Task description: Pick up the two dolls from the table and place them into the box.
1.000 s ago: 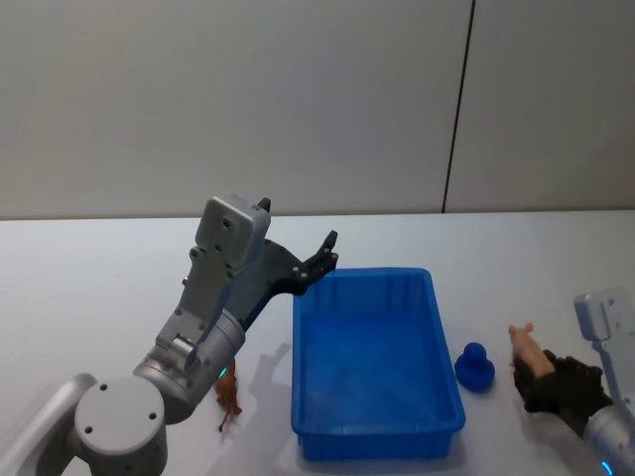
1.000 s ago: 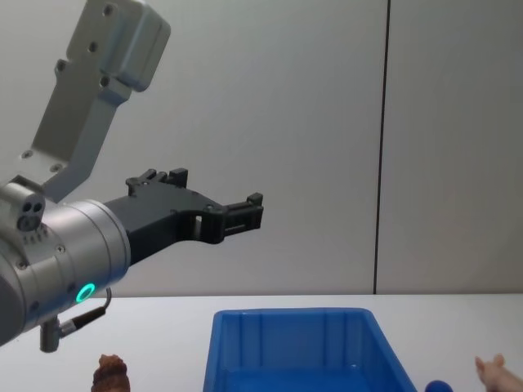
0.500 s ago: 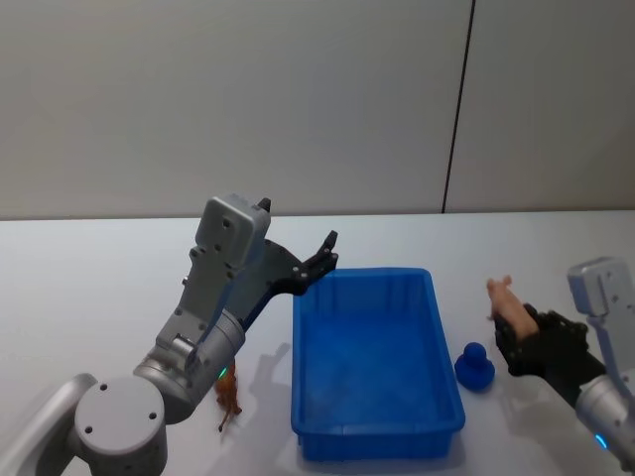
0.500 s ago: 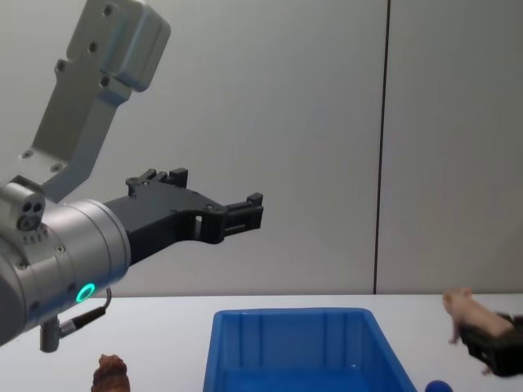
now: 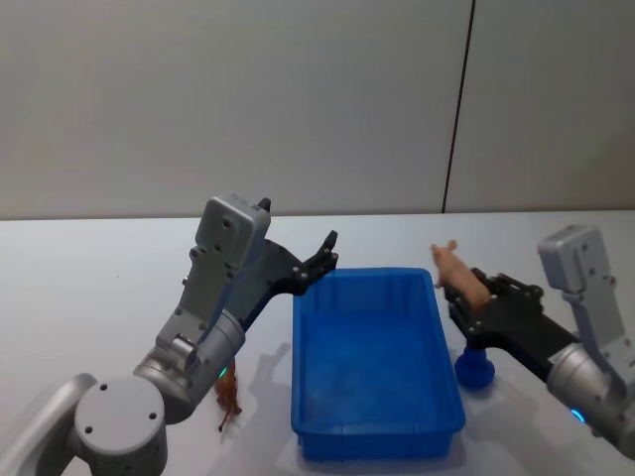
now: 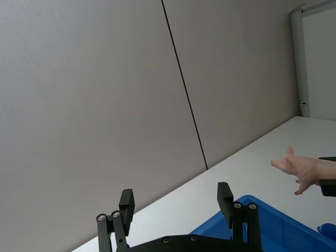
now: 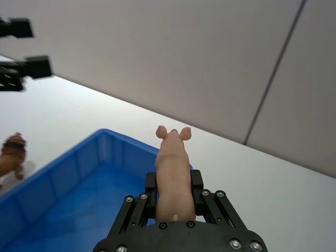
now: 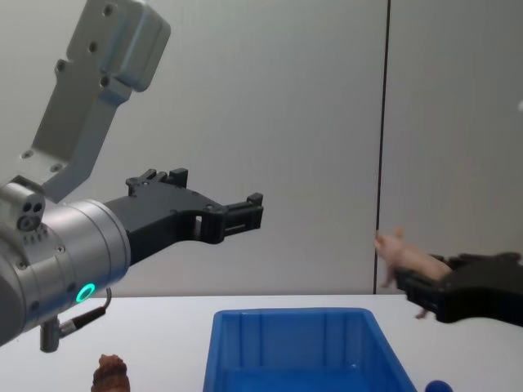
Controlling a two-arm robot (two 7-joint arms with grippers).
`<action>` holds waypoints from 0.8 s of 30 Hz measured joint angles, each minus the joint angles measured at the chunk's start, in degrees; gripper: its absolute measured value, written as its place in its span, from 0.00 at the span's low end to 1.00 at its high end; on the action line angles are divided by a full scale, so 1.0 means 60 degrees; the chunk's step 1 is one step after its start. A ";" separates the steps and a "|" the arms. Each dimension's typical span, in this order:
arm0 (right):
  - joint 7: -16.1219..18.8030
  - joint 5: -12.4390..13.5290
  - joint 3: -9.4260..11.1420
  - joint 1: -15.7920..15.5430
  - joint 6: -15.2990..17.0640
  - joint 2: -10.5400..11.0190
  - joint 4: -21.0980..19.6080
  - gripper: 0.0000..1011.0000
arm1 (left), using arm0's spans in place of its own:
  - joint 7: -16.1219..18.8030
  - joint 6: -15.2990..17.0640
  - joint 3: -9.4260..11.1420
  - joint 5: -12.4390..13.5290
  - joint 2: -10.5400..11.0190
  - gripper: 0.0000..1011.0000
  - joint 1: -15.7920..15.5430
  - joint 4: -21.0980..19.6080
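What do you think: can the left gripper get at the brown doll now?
Probably yes: the left gripper is open and raised; the brown doll stands uncovered on the table beside the box.

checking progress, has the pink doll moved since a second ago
Yes. Held by the right gripper, the pink doll went up and left to the box's right rim.

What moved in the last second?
The right end effector, shut on the pink pig doll, rose and carried it leftward to above the right rim of the blue box. The left end effector, open, the brown doll and the small blue toy stayed put.
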 joint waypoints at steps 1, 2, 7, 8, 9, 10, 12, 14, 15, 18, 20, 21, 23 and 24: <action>0.0191 -0.0005 -0.0028 0.0072 -0.0006 -0.0034 -0.0002 0.36 | 0.0001 0.0000 0.0000 0.0000 0.0000 0.99 0.0000 0.0000; 0.0285 -0.0007 -0.0042 0.0106 -0.0006 -0.0051 -0.0002 0.36 | 0.0000 0.0000 0.0000 0.0000 0.0000 0.99 0.0000 0.0000; 0.0989 -0.0029 -0.0148 0.0381 0.0162 -0.0195 0.0067 0.36 | 0.0000 0.0000 0.0000 0.0000 0.0000 0.99 0.0000 0.0000; 0.1082 -0.0034 -0.0160 0.0409 0.0205 -0.0210 0.0081 0.36 | 0.0001 0.0000 0.0001 0.0000 0.0000 0.99 0.0000 0.0001; 0.1176 -0.0039 -0.0176 0.0449 0.0255 -0.0234 0.0104 0.36 | 0.0001 0.0000 0.0000 0.0000 0.0000 0.99 0.0000 0.0001; 0.1360 -0.0051 -0.0219 0.0552 0.0356 -0.0292 0.0169 0.36 | 0.0001 0.0000 0.0000 0.0000 0.0000 0.99 0.0000 0.0000; 0.1541 -0.0067 -0.0253 0.0630 0.0484 -0.0338 0.0220 0.36 | 0.0001 0.0000 0.0001 0.0000 0.0000 0.99 0.0000 0.0000; 0.1813 -0.0096 -0.0316 0.0776 0.0706 -0.0425 0.0326 0.36 | 0.0001 0.0000 0.0000 0.0000 0.0000 0.99 0.0000 0.0001; 0.1889 -0.0107 -0.0335 0.0822 0.0779 -0.0453 0.0363 0.36 | 0.0000 0.0000 0.0000 0.0000 0.0000 0.99 0.0000 0.0000; 0.2159 -0.0149 -0.0415 0.1026 0.1087 -0.0580 0.0549 0.36 | 0.0000 0.0000 0.0000 0.0000 0.0000 0.99 0.0000 0.0000; 0.2334 -0.0188 -0.0471 0.1175 0.1356 -0.0673 0.0701 0.36 | 0.0000 0.0000 0.0001 0.0000 0.0000 0.99 0.0000 0.0001; 0.2374 -0.0197 -0.0485 0.1216 0.1411 -0.0698 0.0746 0.36 | 0.0000 0.0000 0.0000 0.0000 0.0000 0.99 0.0000 0.0000; 0.2505 -0.0240 -0.0534 0.1368 0.1684 -0.0790 0.0939 0.36 | 0.0000 0.0000 0.0000 0.0000 0.0000 0.99 0.0000 0.0000; 0.2538 -0.0260 -0.0548 0.1412 0.1788 -0.0820 0.0998 0.36 | 0.0000 0.0000 0.0000 0.0000 0.0000 0.99 0.0000 0.0001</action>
